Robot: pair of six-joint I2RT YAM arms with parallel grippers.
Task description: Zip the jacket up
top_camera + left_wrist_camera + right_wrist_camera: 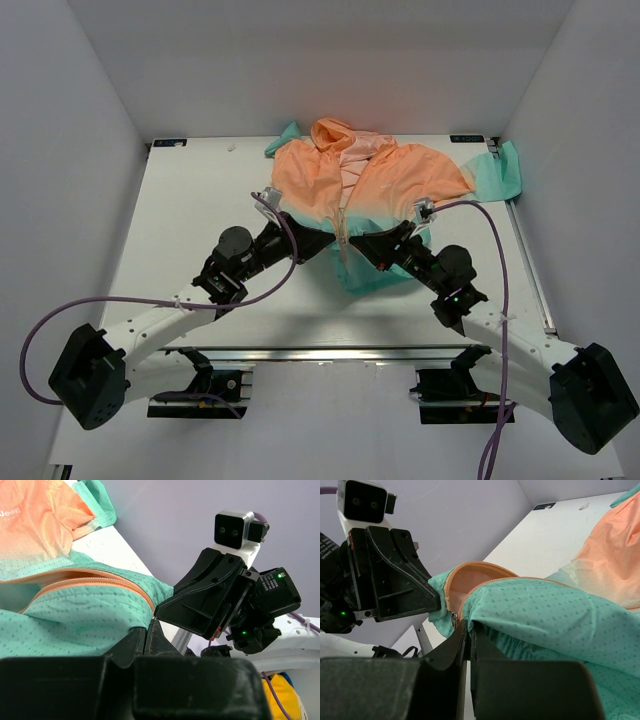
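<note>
At the worktop's (200,200) middle lay the jacket (372,178), probably light, limp and slippery, its teal hem beside the zipper (95,580) pinched in the closed left fingers (141,645) and right fingers (452,647), a sound hold.

The white-and-black left arm (150,325) and right arm (520,345) are stretched forward and angled inward. The black two-finger left gripper (320,242) and right gripper (360,246) are brought nearly tip to tip, each pinched tight on the teal hem of the thin peach-to-teal jacket (380,180).
</note>
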